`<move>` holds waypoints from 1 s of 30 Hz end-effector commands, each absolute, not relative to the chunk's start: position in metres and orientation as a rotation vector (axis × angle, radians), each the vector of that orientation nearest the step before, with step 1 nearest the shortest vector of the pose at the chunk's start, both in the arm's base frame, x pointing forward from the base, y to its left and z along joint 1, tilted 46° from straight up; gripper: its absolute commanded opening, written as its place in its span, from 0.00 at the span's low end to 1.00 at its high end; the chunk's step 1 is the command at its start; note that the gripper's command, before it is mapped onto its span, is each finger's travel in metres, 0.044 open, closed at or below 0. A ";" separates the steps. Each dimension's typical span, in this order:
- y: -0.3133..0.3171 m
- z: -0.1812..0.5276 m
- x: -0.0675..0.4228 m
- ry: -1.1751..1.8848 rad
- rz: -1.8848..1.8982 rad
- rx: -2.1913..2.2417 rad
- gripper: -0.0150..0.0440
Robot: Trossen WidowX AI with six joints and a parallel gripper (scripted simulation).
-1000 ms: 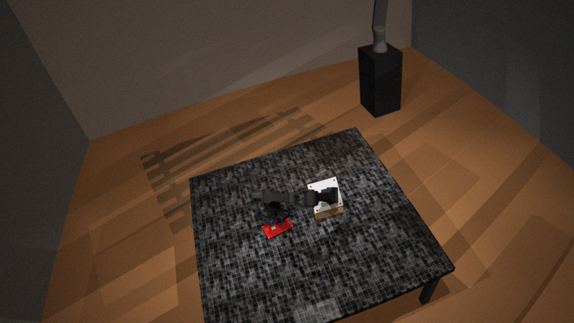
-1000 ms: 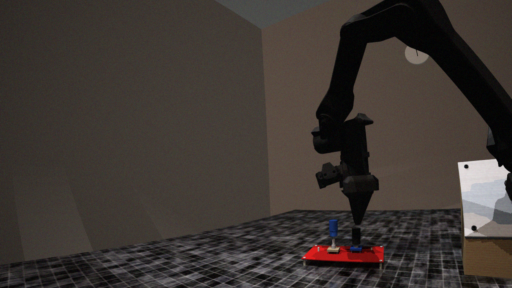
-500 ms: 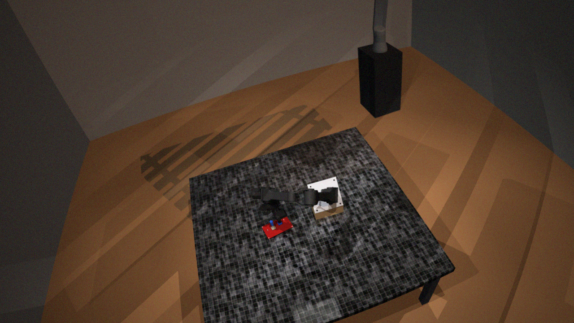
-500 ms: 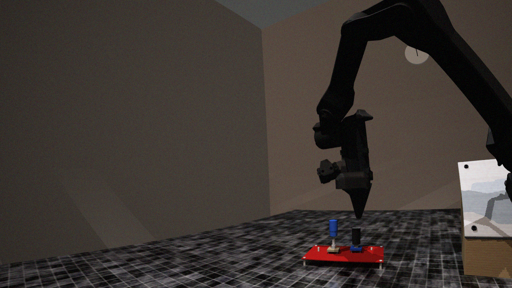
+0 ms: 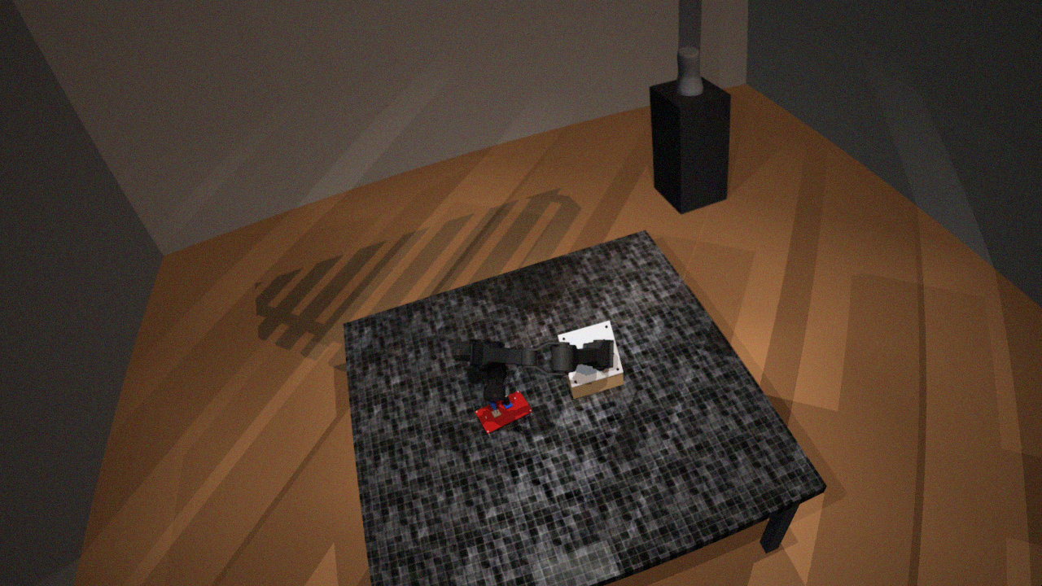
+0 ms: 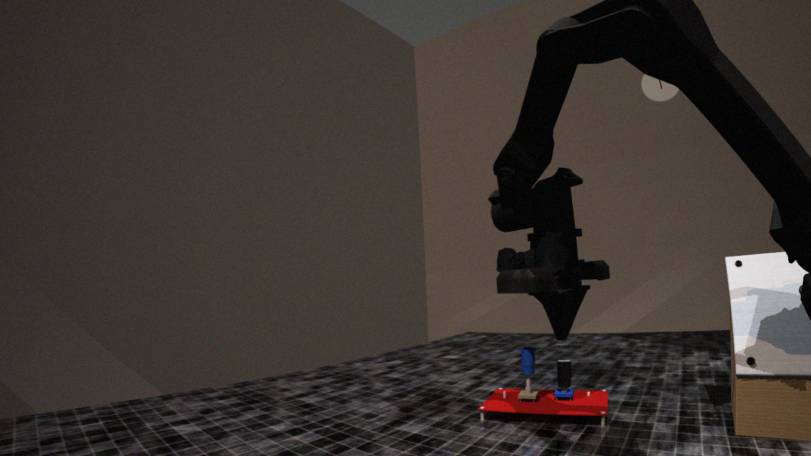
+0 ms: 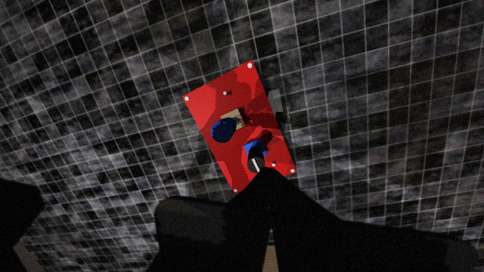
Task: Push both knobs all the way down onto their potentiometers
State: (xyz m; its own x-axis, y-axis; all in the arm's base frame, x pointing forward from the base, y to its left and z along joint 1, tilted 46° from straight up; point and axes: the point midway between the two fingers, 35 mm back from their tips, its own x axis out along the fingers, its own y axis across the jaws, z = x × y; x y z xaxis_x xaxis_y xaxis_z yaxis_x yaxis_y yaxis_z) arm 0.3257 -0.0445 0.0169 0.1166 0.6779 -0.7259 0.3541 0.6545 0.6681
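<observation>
Jaws: pressed together to a single point, pinching nothing; gripper (image 6: 561,334) hung tip-down in the air over the board (image 6: 578,403)
Board: red, raised on short legs on the counter (image 6: 283,413), long side running left to right in the exterior view
Black knob (image 6: 562,373): low on its blue pot (image 6: 562,392), apparently seated; sat almost straight under the jaws, with a clear gap of air between
Blue knob (image 6: 528,360): high on a bare shaft (image 6: 528,384) above its tan pot (image 6: 528,395), judged not yet pushed down
Key relation: blue knob lay to the left of the jaws in the exterior view, along the board's long side, and lower than the tip; up and to the left of the tip in the wrist view (image 7: 224,130)
Knob axis: upright, so the push judged to need a straight-down line
Next move, as a judgement: sideways shift along the board until over the blue knob, then a vertical press
Risk: off-centre or slanted push likely to lever the tan pot off the board
</observation>
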 end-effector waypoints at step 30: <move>-0.051 0.040 0.344 1.627 -0.635 1.793 0.25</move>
State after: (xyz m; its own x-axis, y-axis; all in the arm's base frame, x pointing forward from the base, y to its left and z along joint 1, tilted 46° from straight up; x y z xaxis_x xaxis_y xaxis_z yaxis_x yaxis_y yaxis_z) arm 0.3403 -0.0503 0.0361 0.1158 0.6853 -0.7190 0.9791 0.0432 0.1989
